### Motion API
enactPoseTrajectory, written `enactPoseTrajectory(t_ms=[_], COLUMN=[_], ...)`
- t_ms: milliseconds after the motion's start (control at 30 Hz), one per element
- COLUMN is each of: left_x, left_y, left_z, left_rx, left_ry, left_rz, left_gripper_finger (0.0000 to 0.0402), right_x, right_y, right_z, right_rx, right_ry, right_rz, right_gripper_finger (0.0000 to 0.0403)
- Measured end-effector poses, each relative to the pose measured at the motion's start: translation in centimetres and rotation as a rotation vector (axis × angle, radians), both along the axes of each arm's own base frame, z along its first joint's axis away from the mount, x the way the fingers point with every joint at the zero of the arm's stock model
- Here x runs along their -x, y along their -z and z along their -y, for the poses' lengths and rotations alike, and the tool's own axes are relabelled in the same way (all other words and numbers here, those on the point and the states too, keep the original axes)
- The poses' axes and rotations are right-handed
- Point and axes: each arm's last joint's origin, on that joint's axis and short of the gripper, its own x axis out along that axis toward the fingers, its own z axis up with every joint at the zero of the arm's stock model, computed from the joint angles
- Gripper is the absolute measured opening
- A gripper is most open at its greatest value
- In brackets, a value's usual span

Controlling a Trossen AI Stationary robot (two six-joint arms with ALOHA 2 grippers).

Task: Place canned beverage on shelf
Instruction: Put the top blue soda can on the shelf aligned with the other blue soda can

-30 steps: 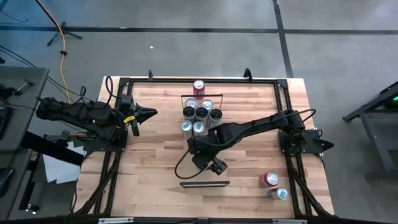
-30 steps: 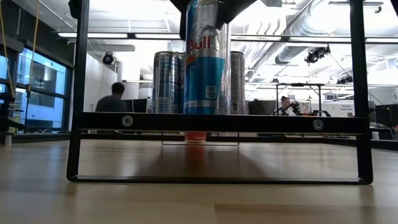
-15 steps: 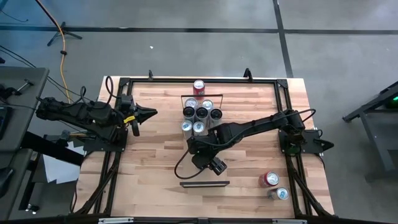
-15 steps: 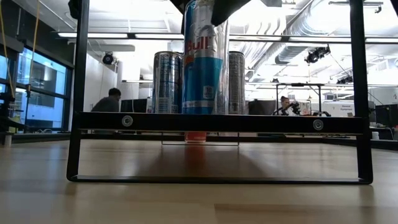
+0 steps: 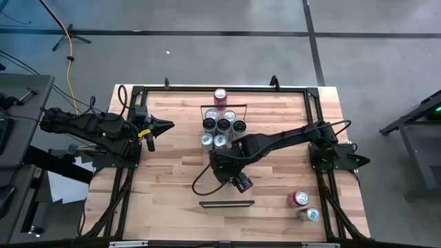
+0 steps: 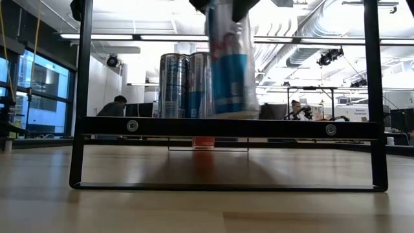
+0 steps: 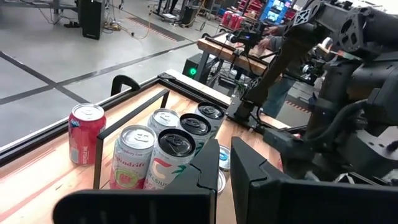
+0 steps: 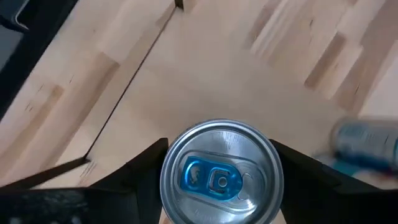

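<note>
The right gripper (image 8: 217, 171) is clamped on the blue can (image 6: 229, 61), gripping it from above with a finger on each side of the rim. The can hangs clear of the table, near the table's middle, and in the low view it leans slightly. The left gripper (image 5: 165, 125) waits at the table's left edge, fingers together and empty.

Hazards:
- The can is tilted. If released at this angle, it will likely tip or roll.
- A cluster of cans (image 5: 222, 126) stands just beyond the held can, with a red can (image 5: 220, 96) farther back. A careless swing could knock them over.
- The black frame (image 6: 226, 127) crosses the near side of the table. A low carry could strike its bar.
- The grip is on the top rim only, so the can may pivot between the fingers.

Surface: a pale butcher-block table (image 5: 172, 179), smooth and level. Two more cans (image 5: 303, 205) sit at its near right corner.

Room: an open workshop with grey concrete floor, ceiling lights and ducts. A person (image 6: 115, 107) sits at a desk far behind.
</note>
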Motion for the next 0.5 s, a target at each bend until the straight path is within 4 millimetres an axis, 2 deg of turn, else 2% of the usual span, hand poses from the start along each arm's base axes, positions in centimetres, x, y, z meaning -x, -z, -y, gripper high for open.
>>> enactPoseTrajectory(t_ms=[133, 300, 500], left_x=[0.0, -0.3, -0.5], left_y=[0.1, 1.2, 1.9], left_z=[0.0, 0.1, 0.2], left_rx=[-0.010, -0.031, 0.006], left_ry=[0.005, 0.010, 0.006], left_rz=[-0.002, -0.031, -0.040], left_gripper_finger=[0.0000, 0.0000, 0.0000], right_x=[0.7, 1.3, 2.2], right_y=[-0.1, -0.3, -2.2], right_z=[0.2, 0.4, 1.0], right_rx=[-0.004, 0.006, 0.012], right_ry=[0.062, 0.095, 0.210], right_rz=[-0.070, -0.101, -0.060], right_gripper_finger=[0.0226, 0.0226, 0.0226])
